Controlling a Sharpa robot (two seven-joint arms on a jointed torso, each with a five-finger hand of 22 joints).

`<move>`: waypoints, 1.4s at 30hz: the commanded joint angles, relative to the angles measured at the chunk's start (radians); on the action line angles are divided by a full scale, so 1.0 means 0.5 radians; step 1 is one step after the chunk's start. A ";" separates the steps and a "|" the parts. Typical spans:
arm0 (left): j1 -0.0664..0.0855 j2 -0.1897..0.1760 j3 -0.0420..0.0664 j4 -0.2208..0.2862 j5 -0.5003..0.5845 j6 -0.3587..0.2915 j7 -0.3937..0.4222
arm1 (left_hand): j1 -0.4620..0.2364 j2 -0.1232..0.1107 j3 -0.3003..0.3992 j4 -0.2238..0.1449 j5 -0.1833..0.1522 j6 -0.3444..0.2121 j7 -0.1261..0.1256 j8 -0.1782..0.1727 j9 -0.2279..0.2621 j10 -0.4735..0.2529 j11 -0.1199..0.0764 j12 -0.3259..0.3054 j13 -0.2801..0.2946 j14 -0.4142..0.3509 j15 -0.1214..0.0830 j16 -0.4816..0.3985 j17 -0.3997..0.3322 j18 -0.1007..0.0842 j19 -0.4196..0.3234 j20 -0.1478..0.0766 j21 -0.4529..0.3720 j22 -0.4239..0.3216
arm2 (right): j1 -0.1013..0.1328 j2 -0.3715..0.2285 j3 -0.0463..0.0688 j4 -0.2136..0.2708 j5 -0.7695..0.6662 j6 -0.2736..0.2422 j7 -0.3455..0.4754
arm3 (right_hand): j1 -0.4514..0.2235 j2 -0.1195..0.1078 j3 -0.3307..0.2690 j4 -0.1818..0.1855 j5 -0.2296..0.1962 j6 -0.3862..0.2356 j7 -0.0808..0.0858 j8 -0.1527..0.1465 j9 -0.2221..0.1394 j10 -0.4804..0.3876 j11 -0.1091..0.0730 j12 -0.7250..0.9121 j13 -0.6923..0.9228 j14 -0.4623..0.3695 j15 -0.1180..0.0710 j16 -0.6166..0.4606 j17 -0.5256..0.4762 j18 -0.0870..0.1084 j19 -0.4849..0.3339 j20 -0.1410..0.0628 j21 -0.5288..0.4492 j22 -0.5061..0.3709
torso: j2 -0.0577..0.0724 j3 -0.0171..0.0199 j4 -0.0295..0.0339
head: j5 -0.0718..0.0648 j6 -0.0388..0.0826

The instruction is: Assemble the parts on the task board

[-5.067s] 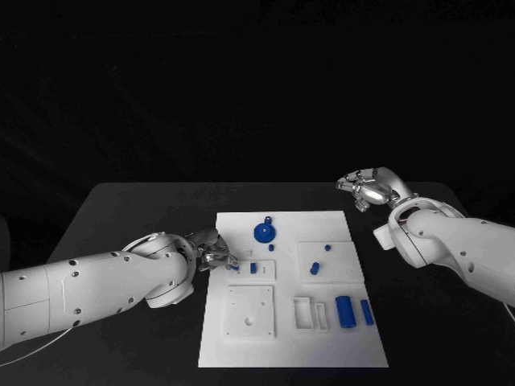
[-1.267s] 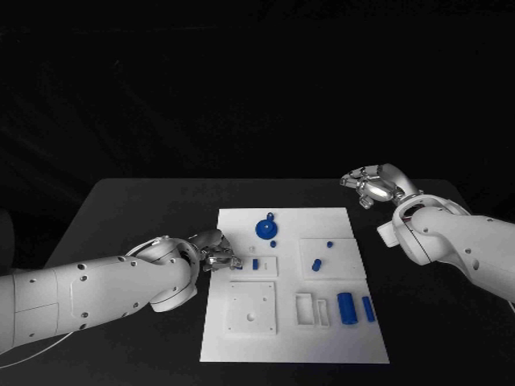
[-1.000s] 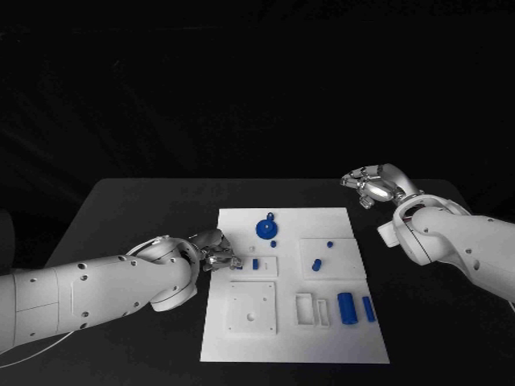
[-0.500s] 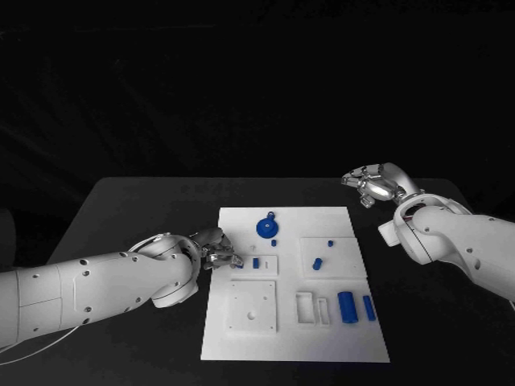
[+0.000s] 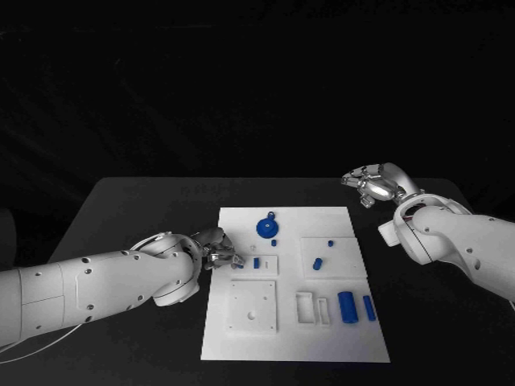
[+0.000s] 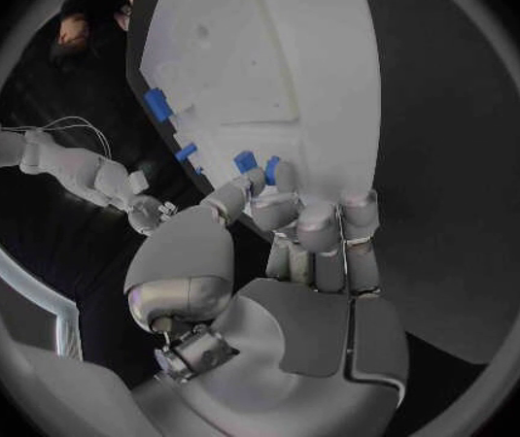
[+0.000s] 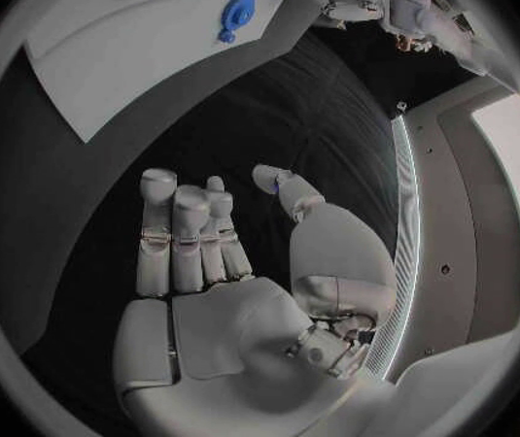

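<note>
Dim scene, black backdrop. Light falls from overhead onto the task board [image 5: 294, 322], brightest surface, no glare. Soft shadows beside raised blocks on it. Wrist views bend the board's edges strongly; dark rim all round. Focus fair throughout.

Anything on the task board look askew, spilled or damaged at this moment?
Nothing stands out. The task board lies flat and square on the table, blue parts resting on it in order. The left hand works at its edge; the right hand hovers off it, holding nothing.
</note>
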 commanded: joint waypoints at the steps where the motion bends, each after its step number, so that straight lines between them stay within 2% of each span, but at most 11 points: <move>1: -0.015 0.015 -0.012 0.005 0.017 0.077 -0.021 | -0.009 -0.050 -0.006 0.033 -0.086 0.267 -0.140 0.004 -0.004 -0.054 -0.056 0.008 -0.004 0.025 -0.044 0.013 -0.003 0.023 0.015 -0.274 -0.001 -0.003 | -0.001 0.001 0.000 0.003 -0.008 0.015 0.016 | -0.013 0.003 0.003 -0.009 0.011 -0.004 0.016 0.008 -0.002 -0.004 -0.016 0.009 -0.003 0.009 -0.003 0.006 -0.002 0.116 0.001 -0.016 -0.011 0.033 | -0.001 -0.0011 0.000 | -0.001 0.001; 18: -0.015 0.020 -0.011 -0.012 0.017 0.056 -0.025 | -0.023 -0.086 -0.017 0.088 -0.160 0.261 -0.139 0.008 -0.011 -0.056 -0.057 0.010 -0.011 0.023 -0.049 0.011 -0.007 0.026 0.014 -0.275 -0.002 -0.004 | -0.001 -0.003 0.000 0.007 -0.008 0.013 0.016 | -0.013 0.003 0.003 -0.009 0.011 -0.004 0.016 0.008 -0.002 -0.004 -0.016 0.009 -0.004 0.009 -0.003 0.006 -0.002 0.116 0.001 -0.016 -0.011 0.033 | 0.000 -0.0035 0.001 | -0.005 0.012; 19: -0.015 0.020 -0.011 -0.017 0.017 0.055 -0.026 | -0.022 -0.089 -0.018 0.095 -0.179 0.260 -0.140 0.009 -0.012 -0.056 -0.056 0.010 -0.013 0.022 -0.050 0.011 -0.008 0.027 0.014 -0.275 -0.003 -0.004 | -0.001 -0.003 0.000 0.007 -0.008 0.013 0.016 | -0.013 0.003 0.003 -0.009 0.011 -0.004 0.016 0.008 -0.002 -0.004 -0.016 0.010 -0.004 0.009 -0.003 0.006 -0.002 0.116 0.001 -0.016 -0.011 0.033 | -0.001 -0.0035 0.001 | -0.004 0.012; 22: -0.015 0.018 -0.011 -0.023 0.017 0.058 -0.030 | -0.024 -0.101 -0.024 0.126 -0.350 0.254 -0.140 0.012 -0.016 -0.058 -0.055 0.009 -0.019 0.020 -0.054 0.009 -0.011 0.029 0.011 -0.276 -0.005 -0.004 | -0.001 -0.003 0.000 0.006 -0.008 0.013 0.016 | -0.013 0.003 0.003 -0.009 0.011 -0.004 0.016 0.008 -0.002 -0.004 -0.016 0.010 -0.004 0.009 -0.003 0.006 -0.003 0.116 0.001 -0.016 -0.011 0.033 | 0.000 -0.0035 0.001 | -0.005 0.014; 24: -0.015 0.016 -0.010 -0.025 0.017 0.053 -0.030 | -0.026 -0.110 -0.025 0.146 -0.399 0.251 -0.139 0.013 -0.018 -0.059 -0.055 0.008 -0.023 0.019 -0.056 0.007 -0.013 0.030 0.009 -0.276 -0.006 -0.004 | -0.001 -0.002 0.000 0.005 -0.008 0.014 0.016 | -0.013 0.003 0.003 -0.009 0.011 -0.004 0.016 0.008 -0.002 -0.004 -0.016 0.010 -0.004 0.009 -0.003 0.006 -0.003 0.116 0.001 -0.016 -0.011 0.033 | 0.000 -0.0040 0.001 | -0.006 0.016; 29: -0.015 0.010 -0.009 -0.029 0.027 0.031 -0.033 | -0.046 -0.169 -0.027 0.209 -0.486 0.234 -0.134 0.010 -0.024 -0.061 -0.051 0.000 -0.036 0.014 -0.061 -0.002 -0.021 0.031 0.005 -0.275 -0.010 -0.006 | -0.001 -0.002 0.000 0.003 -0.008 0.014 0.016 | -0.013 0.004 0.003 -0.009 0.011 -0.004 0.016 0.008 -0.002 -0.004 -0.016 0.010 -0.004 0.009 -0.003 0.006 -0.003 0.116 0.002 -0.016 -0.011 0.033 | 0.000 -0.0055 0.002 | -0.007 0.020; 33: -0.015 0.008 -0.008 -0.030 0.033 0.024 -0.027 | -0.109 -0.333 0.007 0.371 -0.496 0.215 -0.127 0.011 -0.020 -0.058 -0.045 -0.014 -0.050 0.009 -0.070 -0.007 -0.027 0.036 0.014 -0.276 -0.014 -0.013 | -0.001 -0.002 0.000 0.003 -0.008 0.014 0.016 | -0.013 0.004 0.003 -0.009 0.011 -0.004 0.016 0.008 -0.002 -0.004 -0.016 0.010 -0.005 0.009 -0.003 0.006 -0.003 0.116 0.002 -0.016 -0.011 0.033 | 0.000 -0.0048 0.002 | -0.008 0.018; 34: -0.015 0.008 -0.008 -0.031 0.034 0.024 -0.025 | -0.114 -0.342 0.006 0.378 -0.497 0.214 -0.127 0.011 -0.019 -0.058 -0.044 -0.014 -0.050 0.009 -0.070 -0.007 -0.027 0.036 0.014 -0.276 -0.013 -0.014 | -0.001 -0.002 0.000 0.003 -0.008 0.014 0.016 | -0.013 0.004 0.003 -0.009 0.011 -0.004 0.016 0.008 -0.002 -0.004 -0.016 0.010 -0.005 0.009 -0.003 0.006 -0.003 0.116 0.002 -0.016 -0.011 0.033 | 0.000 -0.0042 0.002 | -0.008 0.018; 35: -0.015 0.009 -0.007 -0.032 0.045 0.020 -0.023 | -0.145 -0.291 -0.114 0.348 -0.497 0.200 -0.127 0.015 -0.011 -0.062 -0.039 -0.015 -0.051 0.002 -0.071 -0.005 -0.026 0.036 -0.002 -0.274 -0.007 -0.007 | -0.001 -0.002 0.000 0.002 -0.008 0.014 0.016 | -0.014 0.004 0.003 -0.009 0.011 -0.004 0.016 0.008 -0.002 -0.004 -0.016 0.010 -0.005 0.009 -0.003 0.006 -0.003 0.116 0.002 -0.016 -0.011 0.033 | 0.000 -0.0050 0.003 | -0.009 0.018; 36: -0.015 0.009 -0.007 -0.032 0.048 0.019 -0.021 | -0.149 -0.284 -0.146 0.341 -0.493 0.197 -0.126 0.015 -0.011 -0.064 -0.043 -0.017 -0.053 -0.001 -0.073 -0.006 -0.028 0.040 -0.008 -0.275 -0.009 -0.007 | -0.001 -0.001 0.000 0.002 -0.008 0.015 0.016 | -0.014 0.003 0.003 -0.009 0.011 -0.004 0.016 0.008 -0.002 -0.004 -0.016 0.010 -0.005 0.009 -0.003 0.006 -0.003 0.116 0.002 -0.016 -0.011 0.033 | 0.000 -0.0055 0.003 | -0.009 0.018; 42: -0.015 0.003 -0.005 -0.032 0.053 -0.007 -0.014 | -0.174 -0.322 -0.167 0.377 -0.495 0.191 -0.126 0.013 -0.011 -0.066 -0.044 -0.023 -0.058 -0.003 -0.076 -0.009 -0.030 0.043 -0.013 -0.275 -0.015 -0.011 | -0.001 0.000 0.000 0.000 -0.008 0.015 0.017 | -0.014 0.004 0.003 -0.009 0.011 -0.004 0.016 0.008 -0.002 -0.004 -0.016 0.010 -0.005 0.009 -0.003 0.006 -0.003 0.116 0.002 -0.016 -0.011 0.033 | 0.000 -0.0047 0.003 | -0.011 0.018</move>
